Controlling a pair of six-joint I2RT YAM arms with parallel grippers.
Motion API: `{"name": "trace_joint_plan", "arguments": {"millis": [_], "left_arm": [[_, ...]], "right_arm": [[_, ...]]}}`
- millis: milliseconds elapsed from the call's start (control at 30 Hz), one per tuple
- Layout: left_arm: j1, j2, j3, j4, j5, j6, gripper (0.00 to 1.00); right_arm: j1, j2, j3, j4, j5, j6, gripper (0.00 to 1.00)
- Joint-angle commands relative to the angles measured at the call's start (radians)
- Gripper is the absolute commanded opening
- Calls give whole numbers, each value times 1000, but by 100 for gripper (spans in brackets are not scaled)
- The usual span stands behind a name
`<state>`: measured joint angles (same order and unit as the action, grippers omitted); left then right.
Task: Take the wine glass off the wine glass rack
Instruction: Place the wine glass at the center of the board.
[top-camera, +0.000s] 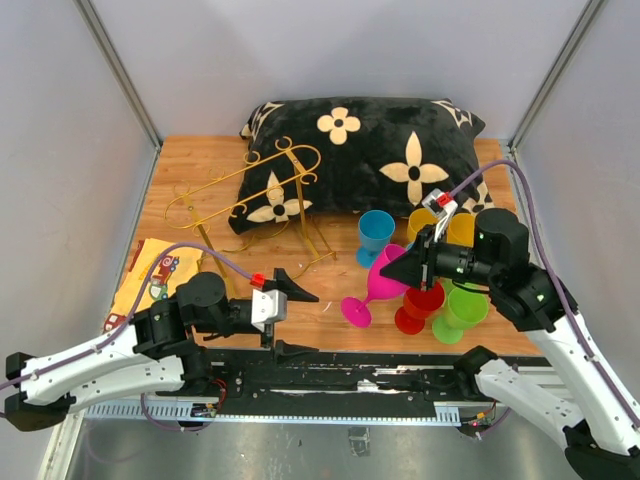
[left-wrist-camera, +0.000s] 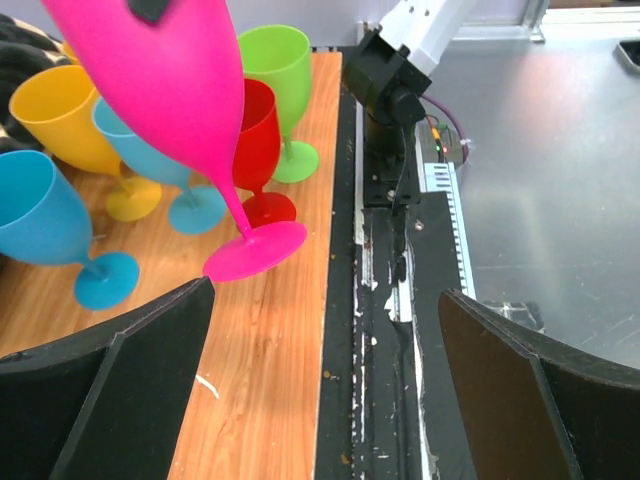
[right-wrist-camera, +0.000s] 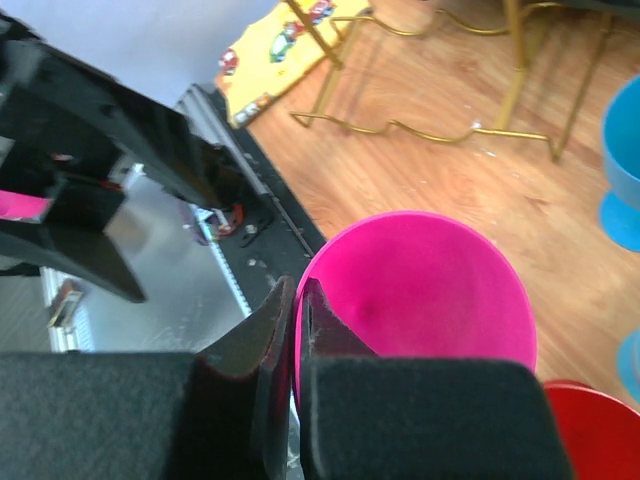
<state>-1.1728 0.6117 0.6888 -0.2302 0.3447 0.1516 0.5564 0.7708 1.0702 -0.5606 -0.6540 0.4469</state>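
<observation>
The right gripper (top-camera: 412, 268) is pinched together on the rim of a bright pink plastic wine glass (top-camera: 378, 285). The glass leans tilted right of centre in the top view, its foot down by the near edge of the wooden tabletop (top-camera: 200, 170). The thin gold wire wine glass rack (top-camera: 250, 195) lies well apart at upper left, against a black flower-patterned cushion (top-camera: 400, 140). The left gripper (top-camera: 300, 318), jaws wide apart and holding nothing, sits lower centre-left, facing the glass.

Top view looks down on the whole worktop (top-camera: 185, 165) from above its near edge; both wrist views face the pink glass (left-wrist-camera: 190, 100) closely, from opposite sides.
</observation>
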Motion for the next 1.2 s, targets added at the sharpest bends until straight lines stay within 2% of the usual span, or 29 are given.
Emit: {"name": "trace_joint_plan", "arguments": {"millis": [0, 167, 367, 700, 1033, 1167], "left_arm": [[0, -58, 17, 8, -54, -46, 100], [0, -98, 34, 3, -90, -75, 100], [1, -98, 31, 81, -127, -136, 100], [1, -52, 57, 95, -205, -198, 100], [0, -71, 56, 99, -216, -216, 100], [0, -73, 62, 101, -224, -220, 100]], "right_arm": [[60, 2, 24, -85, 219, -98, 1], [225, 48, 40, -134, 523, -171, 1], [381, 167, 21, -116, 771, -235, 1], [423, 244, -133, 156, 838, -258, 1], [423, 269, -258, 262, 883, -239, 8], [423, 281, -259, 264, 905, -240, 15]]}}
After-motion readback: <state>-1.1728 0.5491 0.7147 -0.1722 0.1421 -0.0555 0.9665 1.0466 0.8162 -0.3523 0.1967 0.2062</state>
